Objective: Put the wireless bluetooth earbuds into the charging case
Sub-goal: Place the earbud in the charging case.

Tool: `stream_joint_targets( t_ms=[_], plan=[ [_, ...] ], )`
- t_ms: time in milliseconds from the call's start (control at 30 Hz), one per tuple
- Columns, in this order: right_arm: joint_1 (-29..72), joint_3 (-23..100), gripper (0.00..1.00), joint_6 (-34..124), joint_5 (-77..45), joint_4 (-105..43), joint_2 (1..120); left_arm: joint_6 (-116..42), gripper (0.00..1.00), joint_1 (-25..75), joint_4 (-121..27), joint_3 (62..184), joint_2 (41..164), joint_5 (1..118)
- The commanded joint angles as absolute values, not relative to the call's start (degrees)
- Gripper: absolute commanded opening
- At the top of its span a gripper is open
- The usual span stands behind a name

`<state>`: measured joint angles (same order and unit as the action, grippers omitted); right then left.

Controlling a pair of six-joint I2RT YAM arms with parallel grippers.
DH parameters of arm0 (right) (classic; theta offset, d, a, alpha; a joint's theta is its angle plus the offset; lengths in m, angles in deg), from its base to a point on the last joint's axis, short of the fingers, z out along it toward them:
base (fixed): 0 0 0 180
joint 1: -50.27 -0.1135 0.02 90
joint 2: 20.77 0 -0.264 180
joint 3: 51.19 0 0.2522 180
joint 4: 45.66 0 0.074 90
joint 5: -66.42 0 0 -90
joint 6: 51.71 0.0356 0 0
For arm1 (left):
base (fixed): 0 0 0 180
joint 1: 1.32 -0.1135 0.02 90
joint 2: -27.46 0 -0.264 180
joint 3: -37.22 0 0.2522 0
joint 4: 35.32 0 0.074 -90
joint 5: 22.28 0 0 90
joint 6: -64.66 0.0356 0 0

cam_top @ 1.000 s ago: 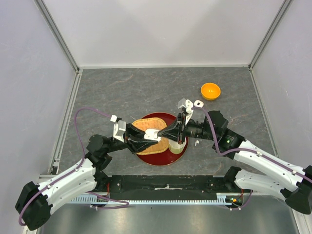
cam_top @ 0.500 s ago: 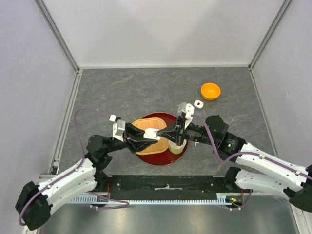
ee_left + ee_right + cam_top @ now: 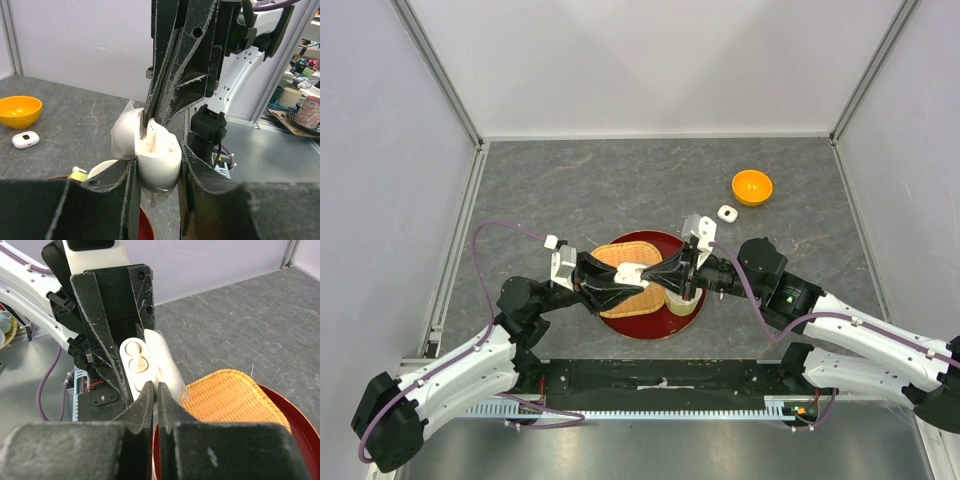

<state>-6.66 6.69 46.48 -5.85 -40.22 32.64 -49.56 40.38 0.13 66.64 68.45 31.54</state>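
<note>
Mid-insertion, task partly done. The left tool [image 3: 157,172] is clamped on the lower half of the open case [image 3: 162,357] and holds it off the surface, above the near part of the tray, lid tilted back. The right tool [image 3: 153,390] is closed, fingers almost together, tips poked into the case's near well. Nothing is pinched between them. One earbud [image 3: 136,360] looks seated in the other well, so judge one in and one going in or just placed. Left to do, as a guess: finish that well, back the right tool out, then deal with the remaining buds and the second case. A tiny white piece [image 3: 74,170] lies by the cup, maybe a loose bud, too small to be sure.

Room: pale plain walls on three sides with metal frame posts at the far corners. Surface [image 3: 570,180] is grey, marbled, stone-look. Red round tray [image 3: 620,328] sits near centre, with a wicker basket [image 3: 618,255] on its far-left part and a cream cup [image 3: 683,303] on its right side. Orange bowl [image 3: 752,186] sits far right, well apart from the tray. Second case [image 3: 727,212], closed, lies just near-left of the bowl.
</note>
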Motion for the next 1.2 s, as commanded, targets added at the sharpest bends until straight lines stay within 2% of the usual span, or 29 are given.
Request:
stream_joint_targets(
  t_ms=[0, 167, 267, 467, 767, 933, 1167],
  plan=[
    [-7.21, 5.46, 0.08, 44.27, -5.30, -33.75, 34.78, -50.74, 0.02, 41.13, 9.90, 68.29, 67.10, 31.86],
    [-7.21, 5.90, 0.13, 45.06, -3.90, -32.34, 34.95, -50.65, 0.02, 41.05, 9.28, 68.20, 66.83, 32.30],
    [-7.30, 6.25, 0.23, 45.50, -3.02, -32.08, 35.04, -50.65, 0.02, 41.13, 8.93, 68.12, 66.75, 32.39],
    [-7.21, 6.95, 0.34, 45.67, -4.51, -32.08, 33.55, -49.95, 0.02, 41.13, 6.48, 68.38, 66.13, 31.42],
    [-7.21, 7.13, 0.46, 46.72, -9.25, -32.43, 29.50, -48.80, 0.02, 41.13, 3.31, 68.29, 64.99, 31.16],
    [-7.21, 7.04, 0.48, 47.25, -12.50, -33.04, 27.66, -48.45, 0.02, 41.13, 2.26, 68.03, 64.72, 31.07],
    [-7.13, 7.13, 0.62, 49.54, -17.68, -35.24, 24.49, -46.09, 0.02, 41.05, -0.99, 67.85, 64.20, 32.12]
  ],
)
